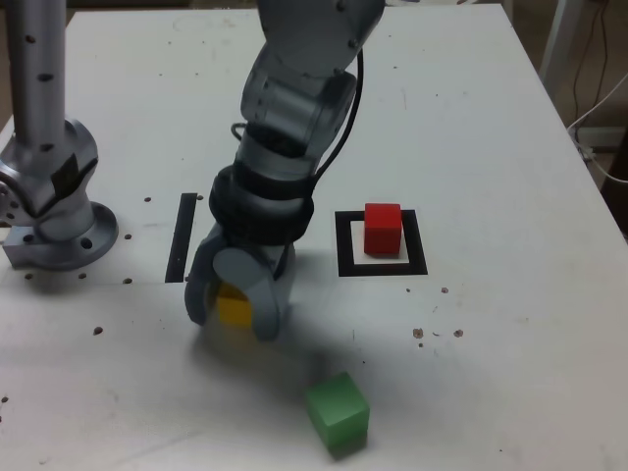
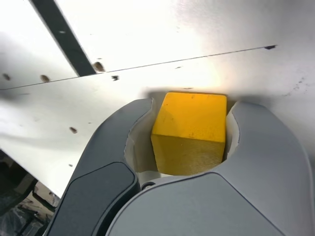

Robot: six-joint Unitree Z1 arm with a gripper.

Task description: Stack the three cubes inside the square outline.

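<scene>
Your claw (image 1: 235, 306) is down on the white table (image 1: 510, 147), and the yellow cube (image 1: 234, 308) sits right between its two jaws. In the wrist view both jaws press against opposite sides of the yellow cube (image 2: 189, 132), so you have it gripped, with its top face showing. In the exterior view the red cube (image 1: 383, 229) stands inside the square outline (image 1: 382, 245), well to the right of the claw. The green cube (image 1: 338, 412) lies nearer the camera, right of the claw, on bare table. The straight black strip (image 1: 181, 237) runs just left of the claw.
</scene>
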